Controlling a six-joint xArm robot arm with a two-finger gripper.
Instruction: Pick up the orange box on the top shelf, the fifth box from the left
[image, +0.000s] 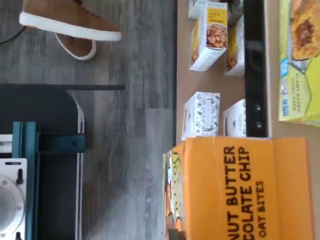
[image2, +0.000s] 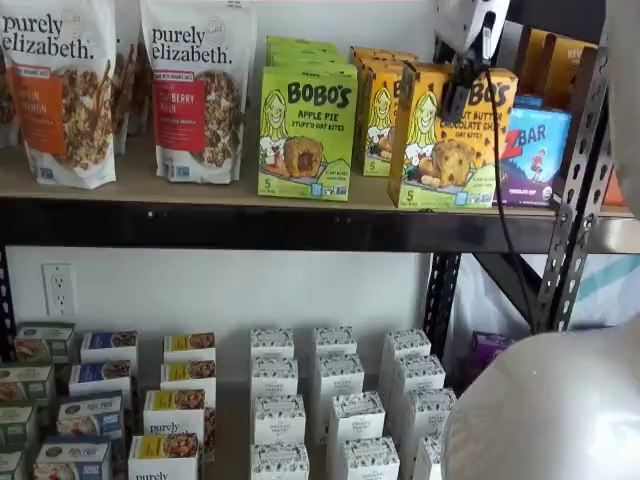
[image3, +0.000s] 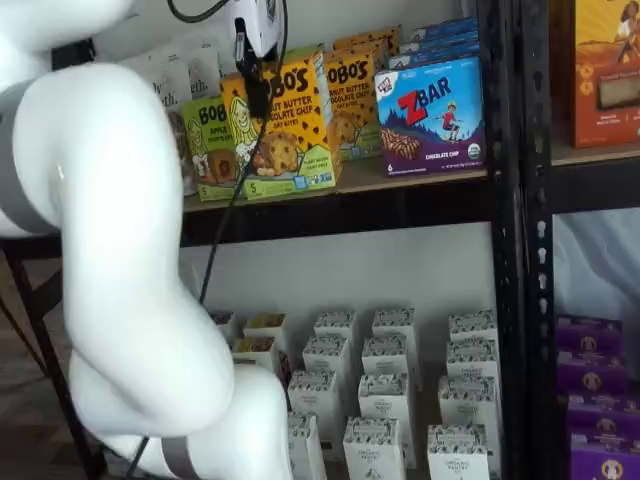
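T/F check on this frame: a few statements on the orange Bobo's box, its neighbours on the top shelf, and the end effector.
1. The end effector is shut on the orange box. True.
2. The orange box lies flat on the floor. False: it is upright at the front of the top shelf.
3. A blue Zbar box sits beside the orange box, on the side away from the green Apple Pie box. True.
4. The level below the top shelf is bare. False: rows of small white boxes stand there.
5. The green Apple Pie box is in the end effector. False: it stands untouched on the shelf.
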